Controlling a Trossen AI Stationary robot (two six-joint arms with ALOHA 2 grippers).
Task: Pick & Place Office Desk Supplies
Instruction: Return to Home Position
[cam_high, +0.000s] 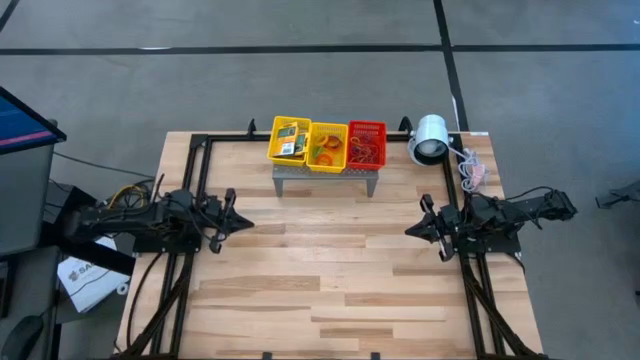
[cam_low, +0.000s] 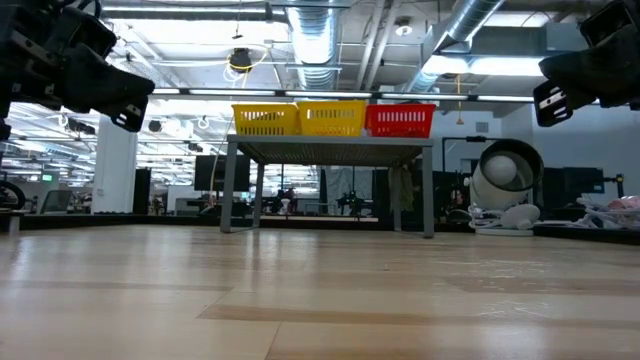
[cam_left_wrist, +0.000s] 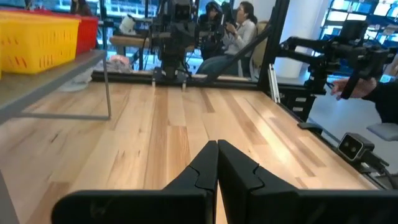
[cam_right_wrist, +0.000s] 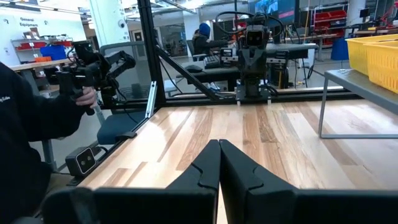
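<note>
Yellow-and-green crayon boxes (cam_high: 291, 141) lie in the left yellow bin (cam_high: 271, 141). Tangled orange, green and red rubber bands (cam_high: 327, 151) fill the middle yellow bin (cam_high: 328, 125) and the red bin (cam_high: 367, 124). The three bins sit in a row on the grey stand (cam_high: 326, 182), far centre. The left gripper (cam_high: 244, 224) and right gripper (cam_high: 409, 230) hang at the table's (cam_high: 330, 290) sides, facing inward, fingers pressed together.

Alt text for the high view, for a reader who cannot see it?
Two yellow bins and a red bin sit in a row on a grey stand at the wooden table's far edge, with a white lamp to their right. The left tool and right tool rest apart at the table's sides, pointing toward each other.
</note>
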